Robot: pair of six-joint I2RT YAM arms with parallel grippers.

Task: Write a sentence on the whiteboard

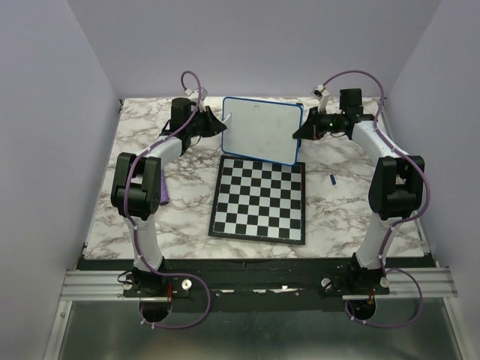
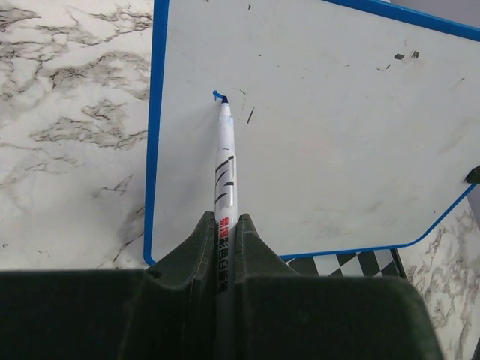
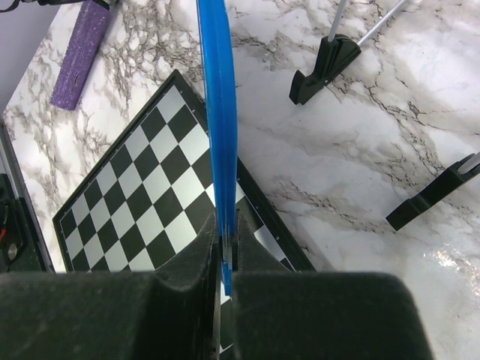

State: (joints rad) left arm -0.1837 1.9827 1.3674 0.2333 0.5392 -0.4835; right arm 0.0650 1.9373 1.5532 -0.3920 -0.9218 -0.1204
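Note:
The whiteboard (image 1: 261,131) stands tilted over the far edge of the chessboard (image 1: 259,199). My right gripper (image 1: 301,133) is shut on its blue right rim (image 3: 220,112), jaws closed on the edge (image 3: 225,225). My left gripper (image 1: 215,124) is shut on a white marker (image 2: 225,165) at the board's left side, with the barrel between the jaws (image 2: 225,221). The marker's blue tip (image 2: 220,96) touches the board face (image 2: 322,127) beside a short blue stroke. No words of the sentence show; the board only carries a few small dark specks.
A purple block (image 3: 79,56) lies left of the chessboard (image 3: 142,195). Two black feet on thin metal rods (image 3: 322,67) (image 3: 435,195) rest on the marble behind the whiteboard. A small blue cap (image 1: 332,179) lies right of the chessboard.

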